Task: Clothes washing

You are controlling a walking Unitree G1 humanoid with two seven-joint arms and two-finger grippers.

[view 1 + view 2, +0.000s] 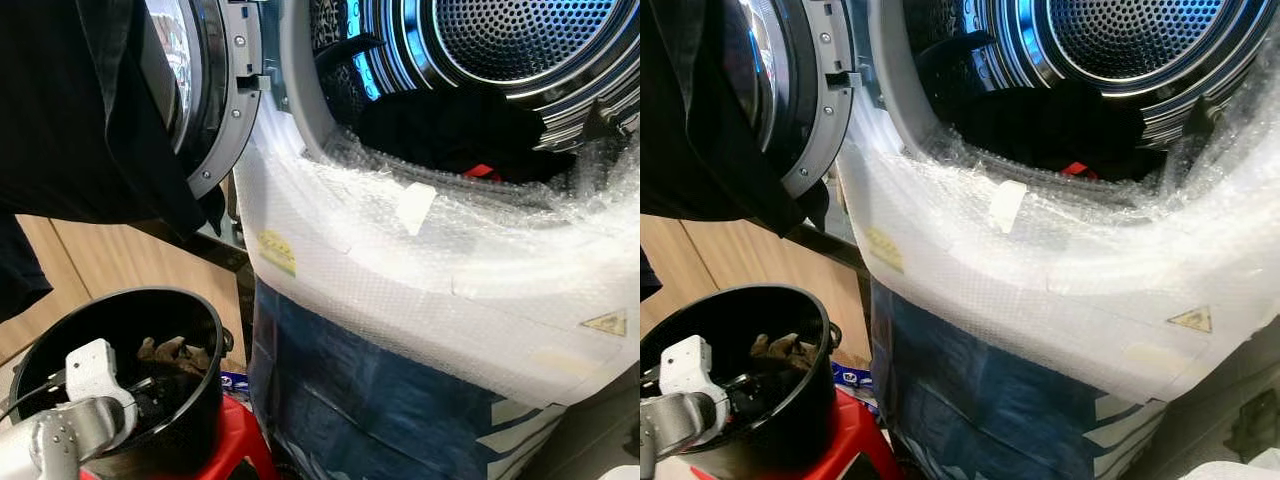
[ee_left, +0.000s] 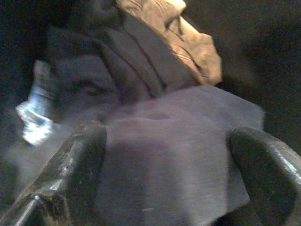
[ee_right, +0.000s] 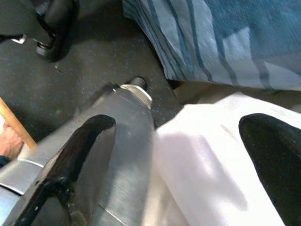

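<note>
- Wooden cabinet fronts stand behind the scene in your head views, to the left of a front-loading washing machine whose body is wrapped in bubble wrap above a blue striped cover. Its round door hangs open to the left with a black garment draped over it, and dark clothes with a bit of red lie inside the perforated drum.
- Below the door you see a black bucket on a red stool, with brownish and dark laundry inside; your left arm reaches down into it.
- Your left wrist view looks along the left gripper, its two fingers spread apart over a grey cloth, with a tan garment beyond. Nothing is pinched between them.
- Your right wrist view shows the right gripper with its fingers released wide, hanging over a white cloth, a silver limb and dark floor.
</note>
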